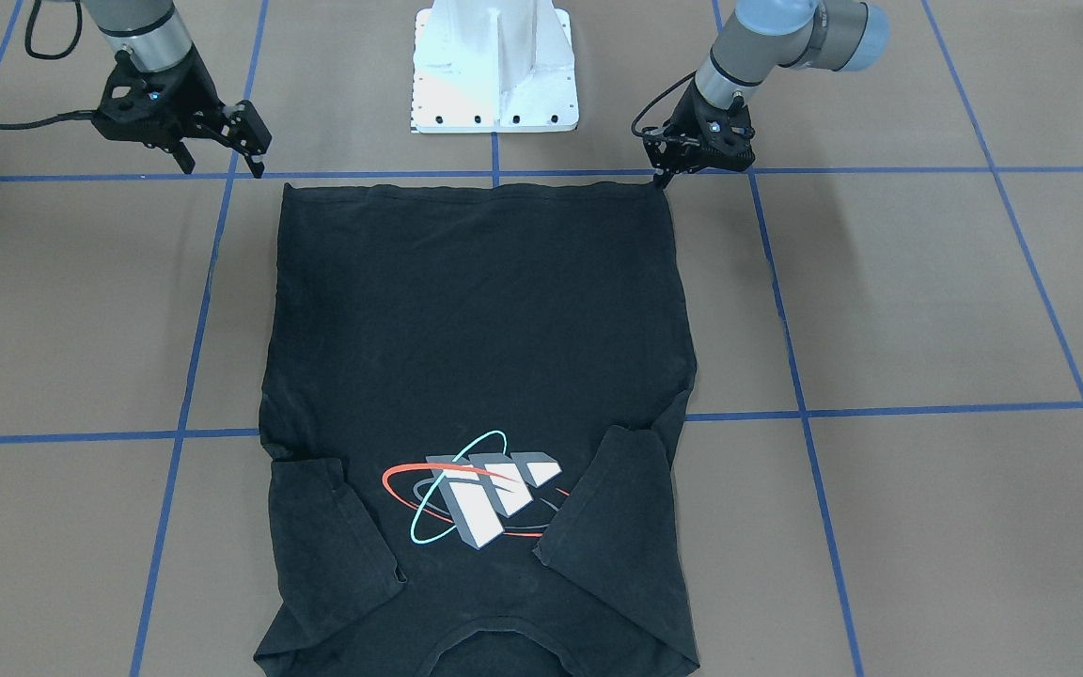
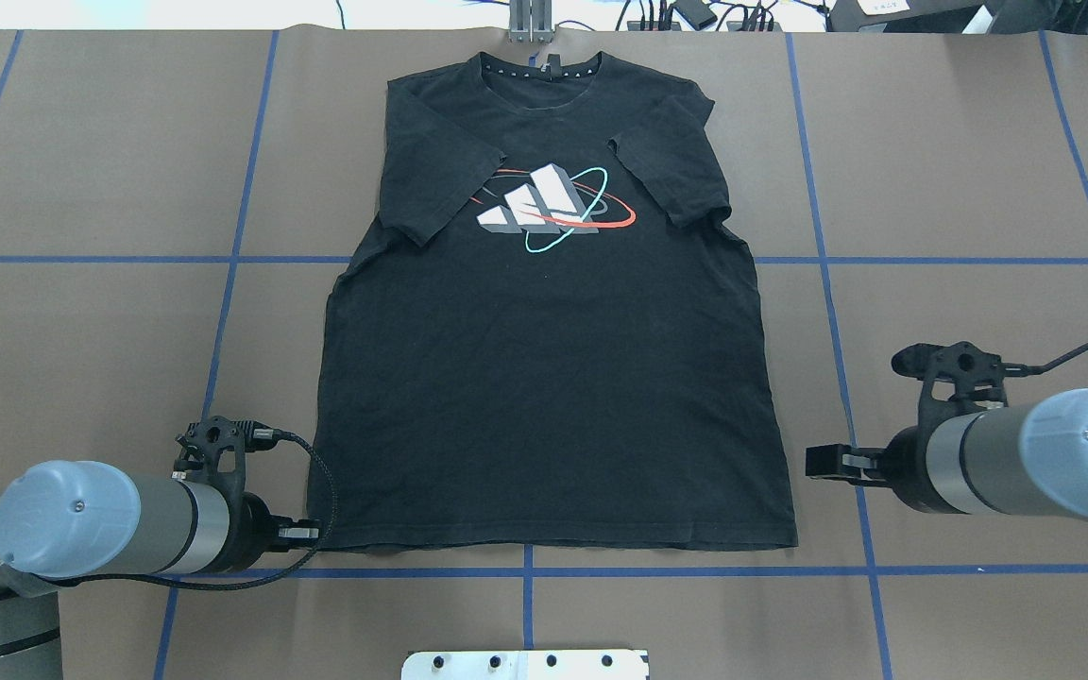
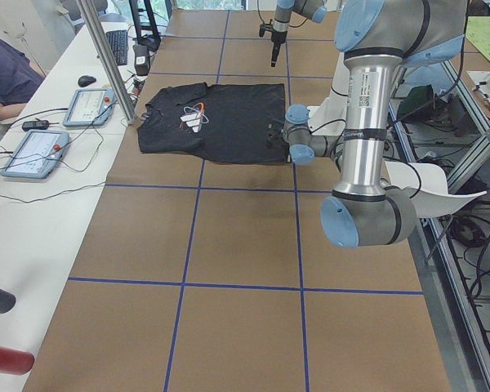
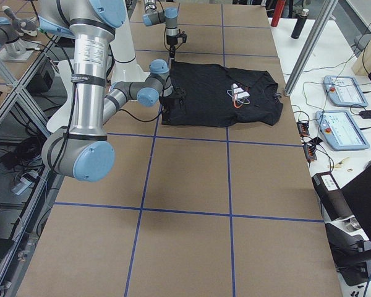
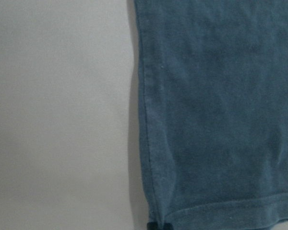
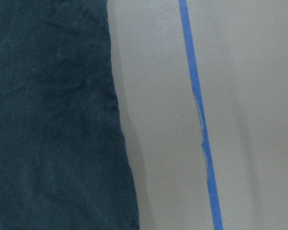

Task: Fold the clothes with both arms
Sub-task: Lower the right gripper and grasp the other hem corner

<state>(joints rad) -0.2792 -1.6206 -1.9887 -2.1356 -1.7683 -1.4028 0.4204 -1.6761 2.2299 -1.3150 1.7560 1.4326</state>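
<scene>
The black T-shirt (image 1: 476, 329) lies flat and face up on the brown table, both sleeves folded in beside the chest print (image 1: 480, 498), collar away from the robot. It also shows in the overhead view (image 2: 544, 378). My left gripper (image 1: 663, 177) is down at the hem's corner on my left, fingers together on that corner. The left wrist view shows the corner (image 5: 156, 218) right at a dark fingertip. My right gripper (image 1: 222, 162) is open, above the table, a little outside the hem's other corner. The right wrist view shows the shirt's side edge (image 6: 120, 143) and bare table with a blue tape line.
The white pedestal base (image 1: 494, 66) stands just behind the hem. Blue tape lines (image 2: 525, 572) grid the brown table. A metal post (image 3: 106, 57) and the operators' bench with tablets (image 3: 90, 106) stand beyond the collar end.
</scene>
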